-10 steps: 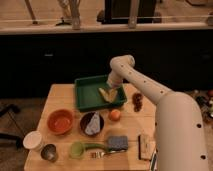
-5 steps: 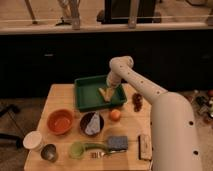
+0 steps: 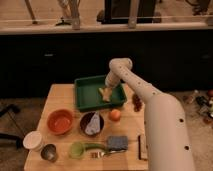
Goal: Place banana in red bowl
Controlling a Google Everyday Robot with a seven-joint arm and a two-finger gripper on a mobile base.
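Gripper: the gripper (image 3: 106, 90) is lowered into the green tray (image 3: 85, 100) at the end of the white arm (image 3: 150, 107), directly over the banana; whether it has closed on the fruit cannot be told.

Banana: the banana (image 3: 105, 93) lies inside the tray, toward its right half, at or just under the gripper. Only a small pale-yellow patch shows.

Banana axis: the visible part suggests the long axis runs roughly from the tray's far edge toward its near edge, tilted a little; which tapered end points where cannot be made out.

Red bowl: the red bowl (image 3: 60, 121) stands on the wooden table (image 3: 60, 92), near the tray's front left corner and well apart from the banana. Its inside shows nothing in it.

Progress: judged from this layout, the task is at the pick-up stage. The banana is not yet in the bowl; grasp (if not already made), lift, carry leftward and toward the table's near side, and release all appear to remain.

Neighbouring items: a dark bowl (image 3: 92, 123) sits just right of the red bowl, an orange fruit (image 3: 115, 114) beside that, and a green vegetable (image 3: 92, 146) nearer the front edge.
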